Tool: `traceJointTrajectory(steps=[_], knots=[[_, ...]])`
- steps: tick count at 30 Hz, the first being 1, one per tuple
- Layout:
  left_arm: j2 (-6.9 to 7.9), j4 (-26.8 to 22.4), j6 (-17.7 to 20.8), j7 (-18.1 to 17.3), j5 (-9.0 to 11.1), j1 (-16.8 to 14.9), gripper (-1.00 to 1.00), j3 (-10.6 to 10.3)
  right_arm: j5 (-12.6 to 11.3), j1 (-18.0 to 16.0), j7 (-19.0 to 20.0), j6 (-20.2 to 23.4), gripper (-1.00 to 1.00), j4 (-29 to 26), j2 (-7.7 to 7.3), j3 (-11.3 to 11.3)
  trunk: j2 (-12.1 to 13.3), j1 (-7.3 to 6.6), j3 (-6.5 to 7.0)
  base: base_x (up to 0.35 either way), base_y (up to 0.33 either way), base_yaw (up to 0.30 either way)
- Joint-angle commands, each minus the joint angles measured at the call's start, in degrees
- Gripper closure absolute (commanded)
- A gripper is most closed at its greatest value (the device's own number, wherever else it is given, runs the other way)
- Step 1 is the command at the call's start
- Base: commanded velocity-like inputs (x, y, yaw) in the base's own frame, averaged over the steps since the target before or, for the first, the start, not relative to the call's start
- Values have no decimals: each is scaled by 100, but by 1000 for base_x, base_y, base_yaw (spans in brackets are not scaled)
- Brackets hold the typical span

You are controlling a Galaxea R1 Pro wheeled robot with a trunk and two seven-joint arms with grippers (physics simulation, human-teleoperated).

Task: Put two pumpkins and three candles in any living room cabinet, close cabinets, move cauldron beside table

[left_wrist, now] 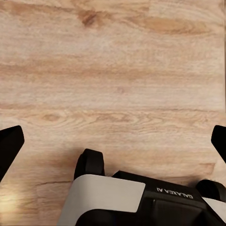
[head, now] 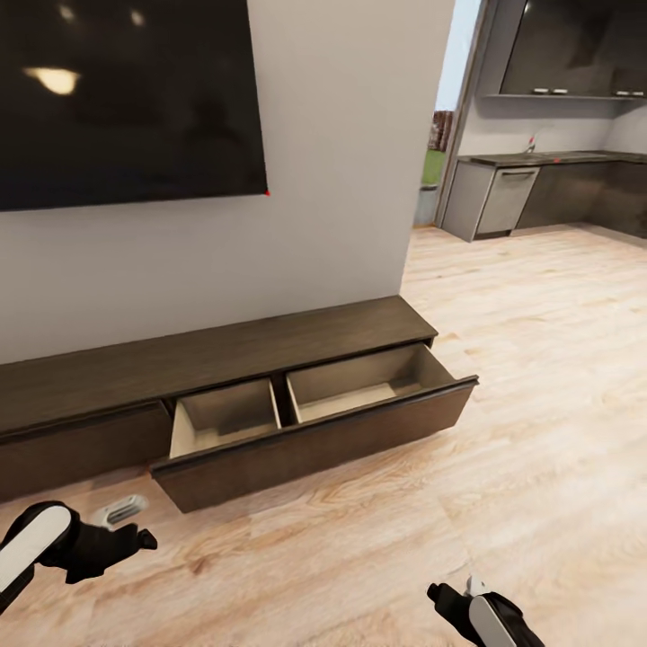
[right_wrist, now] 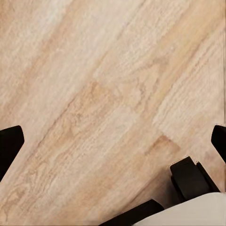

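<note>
The low dark-brown cabinet [head: 207, 355] runs along the wall, its wide drawer [head: 314, 449] pulled out. Both drawer compartments look bare inside. My left gripper [head: 144, 539] hangs low over the wood floor, in front of the drawer's left end. Its fingers [left_wrist: 9, 146] stand wide apart in the left wrist view, open with nothing between them. My right gripper [head: 442, 595] is near the bottom edge, in front of and to the right of the drawer, and open over bare floor [right_wrist: 113, 94]. The pumpkins, candles, cauldron and table are out of view.
A large dark screen [head: 126, 99] hangs on the white wall above the cabinet. Wood floor [head: 539, 377] stretches to the right toward dark grey kitchen units [head: 539, 193] at the back. The open drawer front juts out into the floor.
</note>
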Motion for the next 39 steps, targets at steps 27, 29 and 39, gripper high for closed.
traceJointTrajectory(steps=[27,29,39], knots=[[-21,-260,-10,74,55,-5,-100,-32,-64,-3,-66,1,-100,81,-8,18,-3,-2,-204,-7,0,-181],[-30,-257,-11,94,49,-5,-100,-26,-65,-3,-69,-2,-100,85,-8,18,-3,-2,-220,0,0,-160],[-278,-200,-71,175,-8,-5,-100,-13,-65,-3,-80,-22,-100,110,-8,6,-3,-2,-300,0,0,-135]])
